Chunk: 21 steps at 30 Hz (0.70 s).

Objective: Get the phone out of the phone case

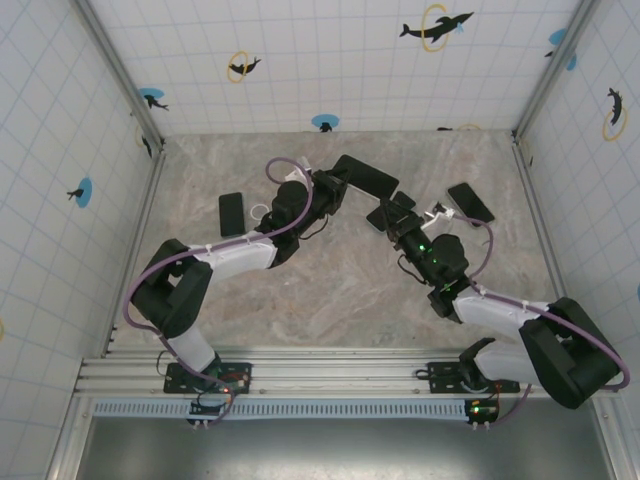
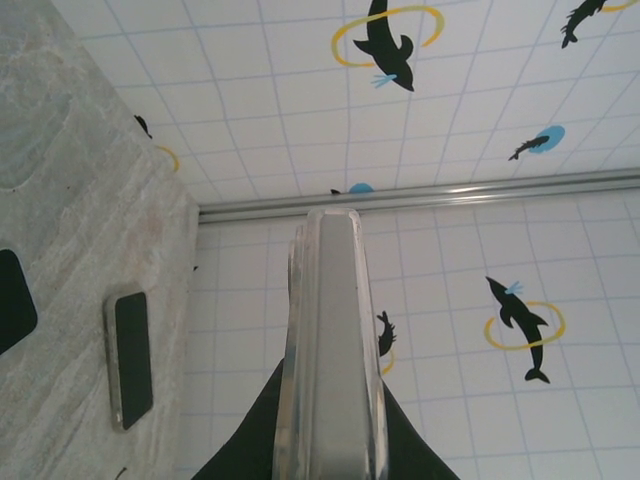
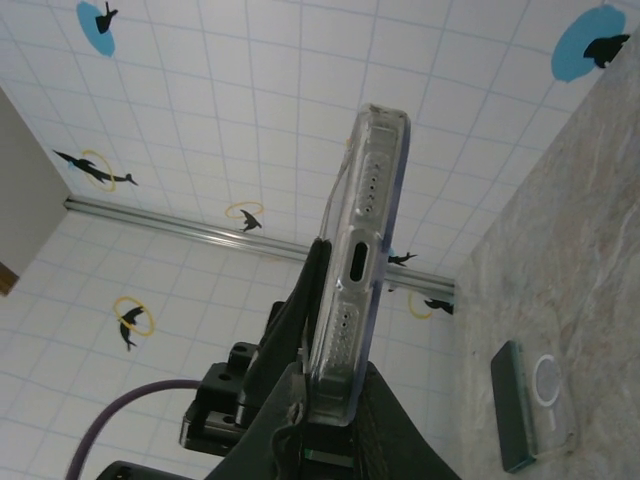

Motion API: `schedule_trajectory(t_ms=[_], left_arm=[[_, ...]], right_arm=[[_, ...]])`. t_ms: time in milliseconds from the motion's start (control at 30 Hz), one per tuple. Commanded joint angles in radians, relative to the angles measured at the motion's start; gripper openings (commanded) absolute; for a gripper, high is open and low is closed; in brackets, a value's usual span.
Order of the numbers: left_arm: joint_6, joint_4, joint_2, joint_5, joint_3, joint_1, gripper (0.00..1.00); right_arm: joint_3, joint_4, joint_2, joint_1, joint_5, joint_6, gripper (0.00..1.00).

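Note:
A black-screened phone in a clear phone case hangs above the back middle of the table, held between both arms. My left gripper is shut on its left end. In the left wrist view the clear case edge rises straight out of the left gripper. My right gripper is shut on the right end. In the right wrist view the phone's bottom edge, with charging port and speaker holes, stands between the right gripper fingers inside the bluish clear rim. The left gripper body sits just behind.
Another dark phone lies flat on the marble table left of the left gripper, also seen as the phone. A second phone lies at the right; by the left one a clear case with a ring shows. Tiled walls close in on three sides.

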Motion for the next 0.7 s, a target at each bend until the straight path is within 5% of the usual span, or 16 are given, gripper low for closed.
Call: schedule_trajectory(t_ms=[0,667], left_arm=[[-0.055,0.128,-0.019,0.019,0.040,0.006,0.00],[-0.253,0.195,-0.087,0.173,0.111,0.012,0.00]], right_arm=[[0.006,-0.018,0.011,-0.002,-0.016,-0.037,0.10],[-0.141,0.214,0.117,-0.072,-0.177,-0.240,0.03]])
